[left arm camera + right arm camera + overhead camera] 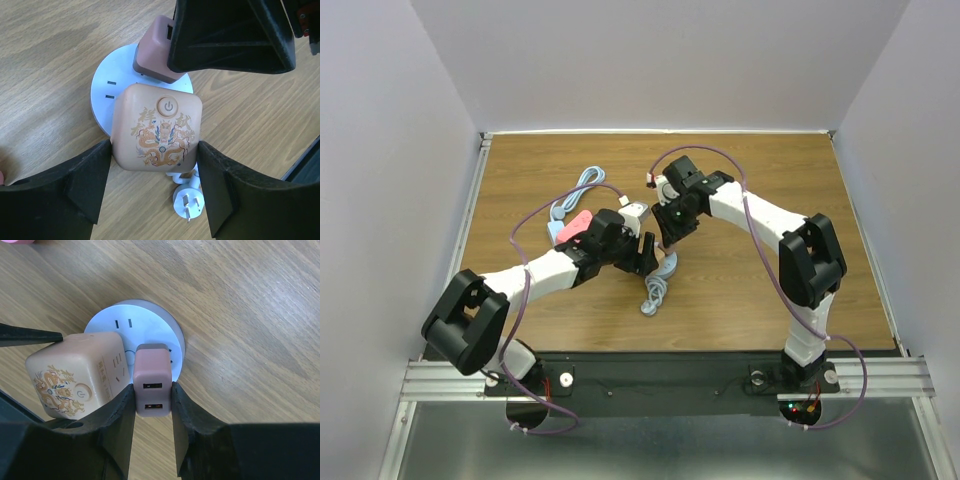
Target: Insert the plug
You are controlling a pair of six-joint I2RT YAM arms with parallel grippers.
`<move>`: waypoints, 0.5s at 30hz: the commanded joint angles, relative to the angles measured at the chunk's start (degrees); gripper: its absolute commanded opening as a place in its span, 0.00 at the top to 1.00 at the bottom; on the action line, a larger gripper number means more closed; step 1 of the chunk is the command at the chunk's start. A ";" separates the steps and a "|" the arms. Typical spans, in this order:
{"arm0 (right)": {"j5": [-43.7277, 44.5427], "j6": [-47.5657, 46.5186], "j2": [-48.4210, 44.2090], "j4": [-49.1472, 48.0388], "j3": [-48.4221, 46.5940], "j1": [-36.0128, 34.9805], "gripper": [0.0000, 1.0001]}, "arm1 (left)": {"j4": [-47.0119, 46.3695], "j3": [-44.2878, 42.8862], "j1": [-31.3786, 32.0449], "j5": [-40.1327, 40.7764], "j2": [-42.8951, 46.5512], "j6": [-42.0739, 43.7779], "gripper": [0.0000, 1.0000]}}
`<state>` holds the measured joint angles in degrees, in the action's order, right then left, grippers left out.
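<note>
- Your right tool point(153, 389) is clamped on the brownish-pink plastic charger plug with two USB ports point(152, 385). One black finger presses flat against each side face, and the ports face the wrist camera.
- That plug stands on the round white plastic socket disc point(150, 315), close to the rim nearest the tool. Its prongs are hidden under the body, so you cannot tell from here whether it is fully seated.
- Your left tool point(154, 147) is closed around the peach-coloured cube adapter printed with a golden dragon and a power button point(157, 125), with one finger against each of two opposite flanks.
- The cube sits on the same disc, just beside the plug (the right wrist view shows only a narrow gap between them).
- On the bare part of the disc, beyond the cube, you can see a pair of free slots.
- A small white round plug with metal prongs point(189, 202) lies on the wooden counter point(240, 315), prongs up, just beside the cube.
- In the top view both arms meet over the middle of the counter. A light-blue cable point(582, 185) loops away toward the far left, and a pink object point(575, 228) lies just beside the left wrist.
</note>
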<state>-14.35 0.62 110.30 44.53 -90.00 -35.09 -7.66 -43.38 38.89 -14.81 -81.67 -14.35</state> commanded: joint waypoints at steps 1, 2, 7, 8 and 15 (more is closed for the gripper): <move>0.37 -0.01 2.99 -0.15 0.26 -2.61 1.00 | -0.43 -1.01 1.01 -0.66 -0.68 0.55 0.25; 0.46 -1.66 2.99 -0.24 0.43 -2.79 0.99 | -0.43 -1.01 0.92 -0.66 -0.69 0.64 0.27; 0.37 -1.85 2.90 -0.24 1.40 -3.84 0.99 | -0.43 -1.01 1.27 -0.57 -1.30 0.73 0.37; 0.20 -1.85 2.90 -0.24 1.58 -3.93 1.00 | -0.43 -1.10 1.27 -0.49 -1.47 0.81 0.38; 0.64 -2.20 2.55 -0.76 4.21 -4.46 1.00 | -0.16 -1.10 1.54 0.13 -1.48 0.81 0.43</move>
<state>-12.01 -1.54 110.21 43.88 -89.73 -36.86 -7.92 -43.44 39.31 -14.26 -81.89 -13.96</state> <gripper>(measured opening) 0.369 0.745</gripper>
